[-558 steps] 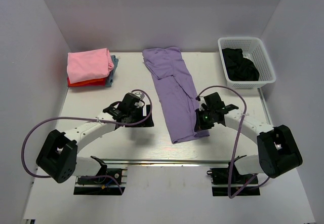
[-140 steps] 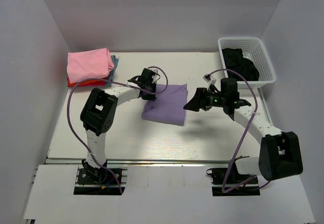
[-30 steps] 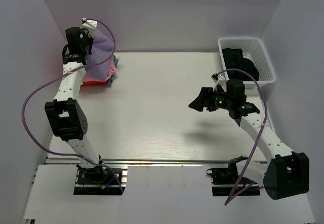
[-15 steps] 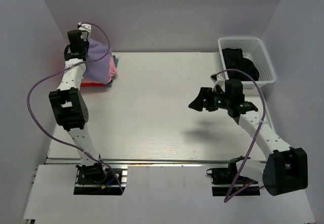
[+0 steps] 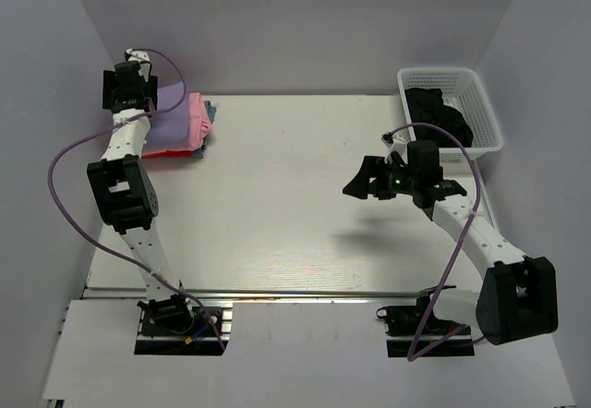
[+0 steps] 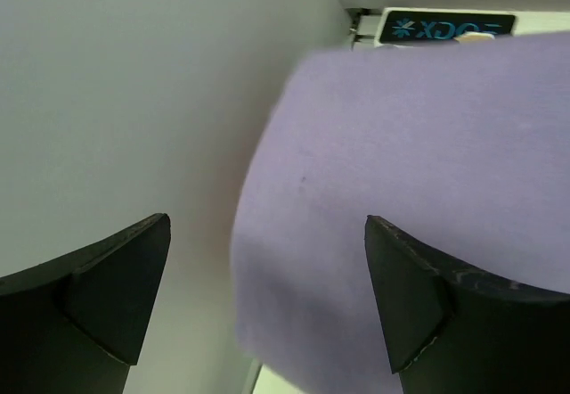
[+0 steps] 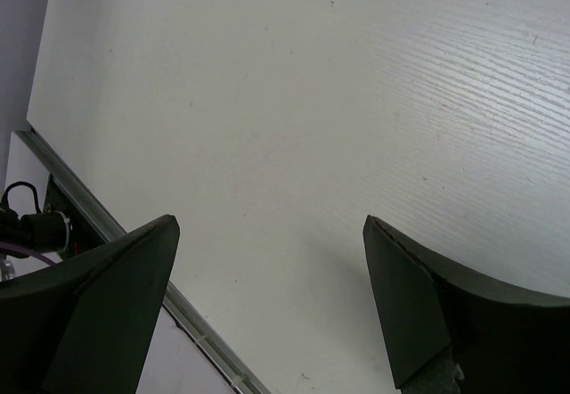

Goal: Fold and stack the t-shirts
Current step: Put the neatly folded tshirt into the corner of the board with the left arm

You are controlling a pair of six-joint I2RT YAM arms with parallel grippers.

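A dark label (image 6: 445,27) beyond the lavender t-shirt (image 6: 427,189) carries pale blue letters starting "XDO"; the rest is unreadable. Four shirts form one stack at the tabletop's (image 5: 295,214) far left corner: lavender on top, with a pink t-shirt (image 5: 198,118), a grey-blue t-shirt (image 5: 211,111) and a red t-shirt (image 5: 175,152) under it. The left fingers (image 6: 107,278) hang released above it, close to the left wall (image 6: 134,82). One basket (image 5: 487,117) sits at the far right corner. The right fingers (image 7: 107,305) are spread over bare tabletop.
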